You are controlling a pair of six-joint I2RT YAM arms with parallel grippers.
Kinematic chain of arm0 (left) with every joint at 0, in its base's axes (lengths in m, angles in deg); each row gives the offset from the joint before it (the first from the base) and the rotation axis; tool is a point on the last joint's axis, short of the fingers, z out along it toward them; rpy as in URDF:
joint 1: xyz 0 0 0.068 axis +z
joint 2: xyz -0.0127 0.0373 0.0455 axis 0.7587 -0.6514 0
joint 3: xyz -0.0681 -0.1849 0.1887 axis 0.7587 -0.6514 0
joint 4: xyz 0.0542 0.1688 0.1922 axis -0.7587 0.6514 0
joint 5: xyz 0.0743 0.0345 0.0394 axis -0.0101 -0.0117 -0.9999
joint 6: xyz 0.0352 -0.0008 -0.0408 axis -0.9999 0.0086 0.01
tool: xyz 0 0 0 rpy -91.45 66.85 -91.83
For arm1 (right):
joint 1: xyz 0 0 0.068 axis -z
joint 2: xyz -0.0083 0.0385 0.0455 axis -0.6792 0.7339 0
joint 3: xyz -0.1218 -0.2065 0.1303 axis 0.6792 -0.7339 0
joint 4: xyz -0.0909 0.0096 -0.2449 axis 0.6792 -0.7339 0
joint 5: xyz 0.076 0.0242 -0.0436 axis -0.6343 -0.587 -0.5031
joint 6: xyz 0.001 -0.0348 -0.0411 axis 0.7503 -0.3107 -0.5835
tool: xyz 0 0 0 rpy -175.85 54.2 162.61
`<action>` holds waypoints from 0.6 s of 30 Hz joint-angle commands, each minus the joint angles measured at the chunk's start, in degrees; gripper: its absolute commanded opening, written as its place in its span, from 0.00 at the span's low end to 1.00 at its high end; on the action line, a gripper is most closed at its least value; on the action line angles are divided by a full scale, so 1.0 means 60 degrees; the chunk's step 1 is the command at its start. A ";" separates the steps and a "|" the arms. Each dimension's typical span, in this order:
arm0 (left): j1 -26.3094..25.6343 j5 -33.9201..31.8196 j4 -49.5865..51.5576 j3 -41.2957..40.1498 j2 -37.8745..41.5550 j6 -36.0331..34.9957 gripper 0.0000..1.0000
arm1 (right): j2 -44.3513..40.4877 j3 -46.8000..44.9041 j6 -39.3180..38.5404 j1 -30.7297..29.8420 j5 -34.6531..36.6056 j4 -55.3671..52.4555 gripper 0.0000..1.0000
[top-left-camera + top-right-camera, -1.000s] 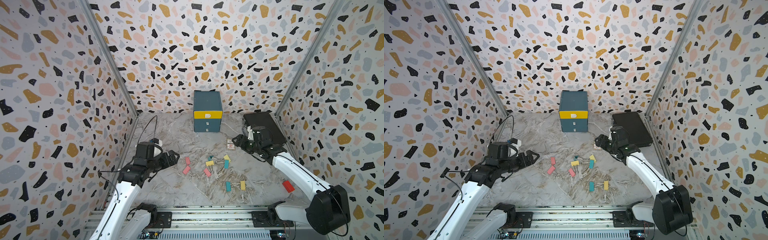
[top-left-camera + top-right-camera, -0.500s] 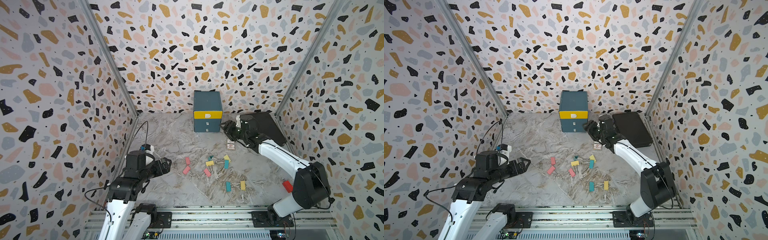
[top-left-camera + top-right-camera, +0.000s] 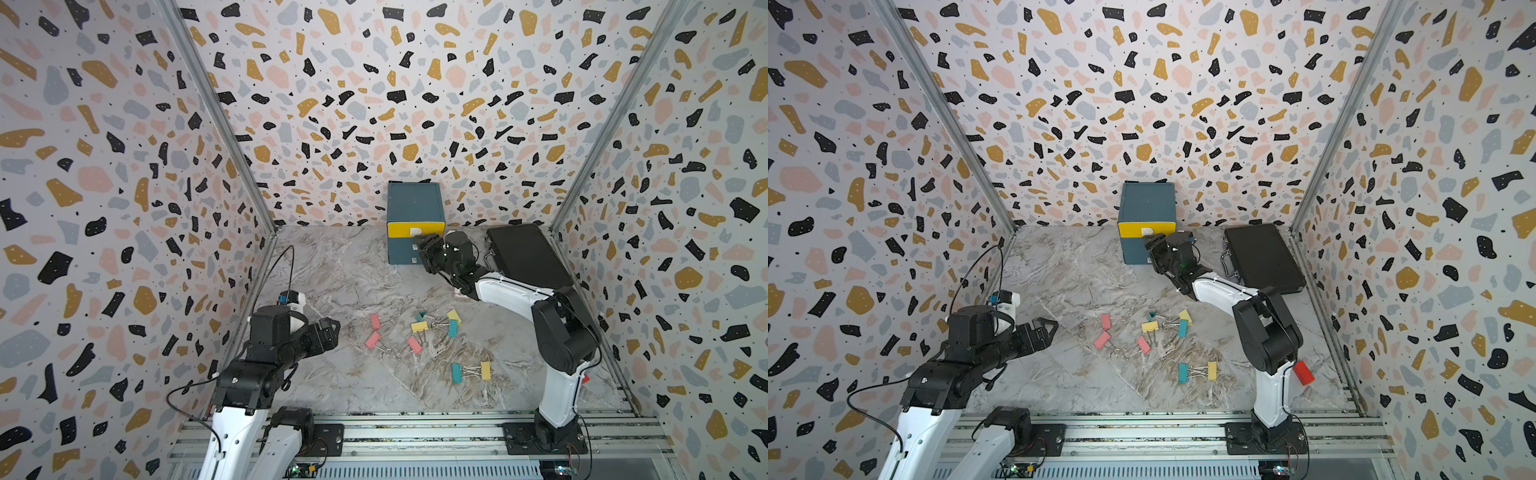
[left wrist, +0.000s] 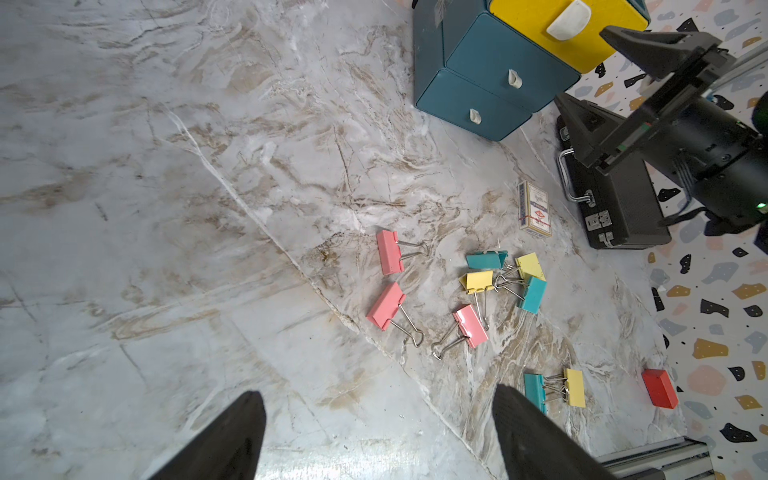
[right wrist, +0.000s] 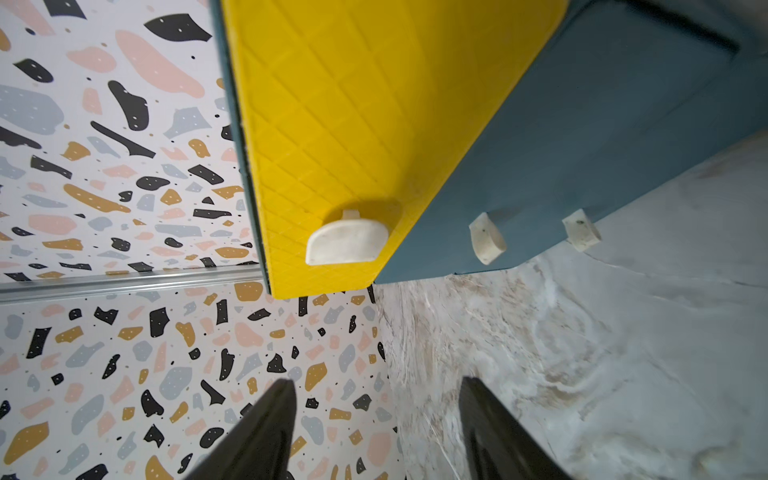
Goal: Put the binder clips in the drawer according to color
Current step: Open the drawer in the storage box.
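Several binder clips lie loose mid-floor: pink [image 3: 375,322], yellow [image 3: 419,326] and teal [image 3: 452,328], with a teal and yellow pair [image 3: 469,371] nearer the front. The drawer chest [image 3: 415,205] stands against the back wall, its yellow top drawer [image 5: 353,104] carrying a white tab pull [image 5: 347,243]. My right gripper [image 3: 426,245] [image 5: 377,381] hovers open just in front of that pull, touching nothing. My left gripper [image 3: 330,328] [image 4: 376,392] is open and empty above bare floor, left of the pink clips [image 4: 389,257].
A flat black briefcase [image 3: 528,255] lies at the back right, beside the right arm. A small card packet [image 4: 534,210] sits between it and the clips. A red block [image 3: 1303,372] rests near the right wall. Patterned walls close in three sides.
My right gripper has swung left from beside the briefcase to the front of the chest's yellow drawer. The left arm has drawn back a little toward the front left.
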 commanded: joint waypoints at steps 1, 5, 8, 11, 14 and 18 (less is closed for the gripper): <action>0.0052 -0.0103 -0.0272 -0.0106 0.0149 -0.0081 0.89 | 0.0273 0.0659 0.0668 -0.0034 0.0638 0.1073 0.67; 0.0052 -0.0027 -0.0316 -0.0129 0.0191 -0.0082 0.89 | 0.0653 0.0892 0.0716 -0.0063 0.1058 0.1514 0.66; 0.0053 0.0009 -0.0351 -0.0148 0.0213 -0.0077 0.89 | 0.0776 0.0945 0.0804 -0.0077 0.1339 0.1683 0.66; 0.0052 0.0054 -0.0375 -0.0171 0.0223 -0.0080 0.88 | 0.0917 0.1029 0.0876 -0.0078 0.1519 0.1850 0.65; 0.0052 0.0109 -0.0404 -0.0173 0.0239 -0.0087 0.88 | 0.1143 0.1152 0.1006 -0.0078 0.1627 0.2092 0.65; 0.0052 0.0170 -0.0442 -0.0202 0.0216 -0.0080 0.88 | 0.1378 0.1352 0.1140 -0.0078 0.1677 0.2254 0.65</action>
